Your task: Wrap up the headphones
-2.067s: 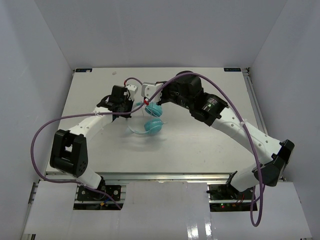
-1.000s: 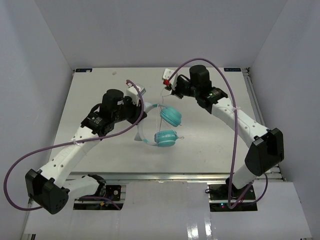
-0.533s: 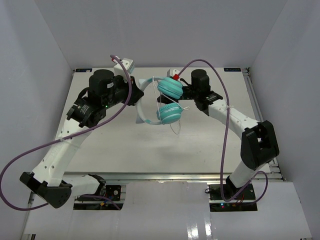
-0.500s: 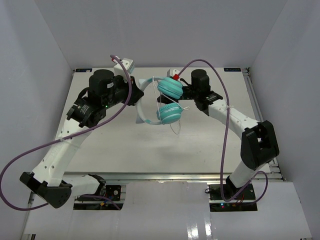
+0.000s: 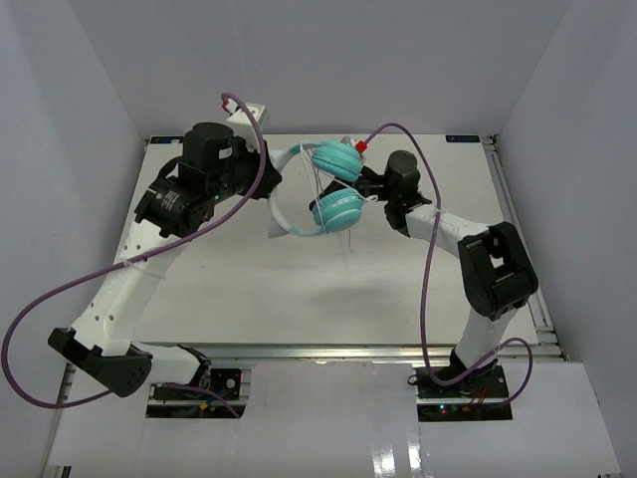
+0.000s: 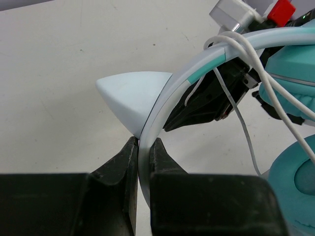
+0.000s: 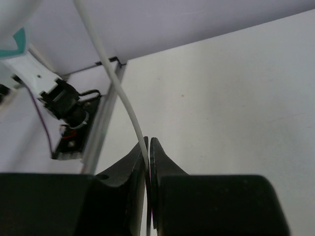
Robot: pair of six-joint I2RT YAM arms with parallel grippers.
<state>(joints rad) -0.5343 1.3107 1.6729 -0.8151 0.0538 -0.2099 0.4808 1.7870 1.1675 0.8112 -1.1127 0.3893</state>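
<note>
The headphones [image 5: 336,184] hang in the air above the table's far middle, two teal ear cups stacked and a pale headband [image 5: 282,204] curving to the left. My left gripper [image 6: 143,146] is shut on the headband [image 6: 162,103], holding the pair up. My right gripper [image 7: 148,145] is shut on the thin whitish cable [image 7: 118,83], right beside the ear cups in the top view [image 5: 366,179]. The cable [image 6: 246,54] loops several times over the headband near the upper ear cup [image 6: 290,73], and a strand [image 5: 350,239] dangles below the cups.
The white table [image 5: 398,289] lies under both arms, walled by white panels left, right and behind. Purple arm cables [image 5: 60,289] loop out on the left and down the right side [image 5: 428,299]. A metal rail [image 7: 101,123] runs along the table edge.
The left arm lifted the headphones off the table and carried them toward the far middle. The right gripper swung round the ear cups with the cable and now sits tight against them.
</note>
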